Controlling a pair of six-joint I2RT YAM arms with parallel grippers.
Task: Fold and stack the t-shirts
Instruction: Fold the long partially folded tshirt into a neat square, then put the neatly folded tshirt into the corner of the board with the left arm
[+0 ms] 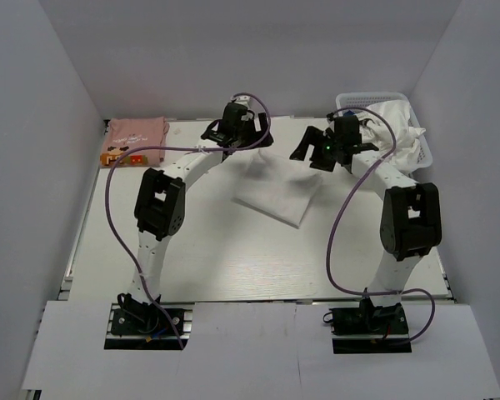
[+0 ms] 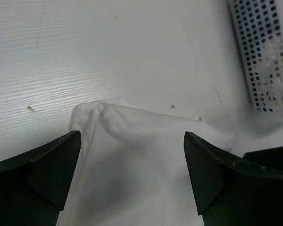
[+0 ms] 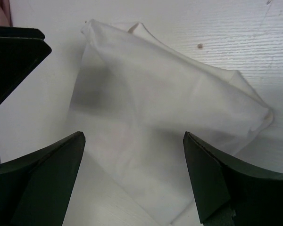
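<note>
A white t-shirt [image 1: 277, 197] lies folded into a skewed rectangle in the middle of the table; no red print shows on it. A pink t-shirt [image 1: 135, 137] with an orange-brown print lies folded at the far left corner. My left gripper [image 1: 232, 143] hovers open and empty over the white shirt's far left corner; the left wrist view shows the shirt [image 2: 132, 174] between the spread fingers [image 2: 52, 165]. My right gripper [image 1: 318, 151] hovers open and empty over the far right corner, with the white shirt [image 3: 165, 113] beneath it.
A white mesh basket [image 1: 362, 102] stands at the far right corner with crumpled white cloth [image 1: 400, 133] in it; it also shows in the left wrist view [image 2: 266, 56]. White walls close in the table on three sides.
</note>
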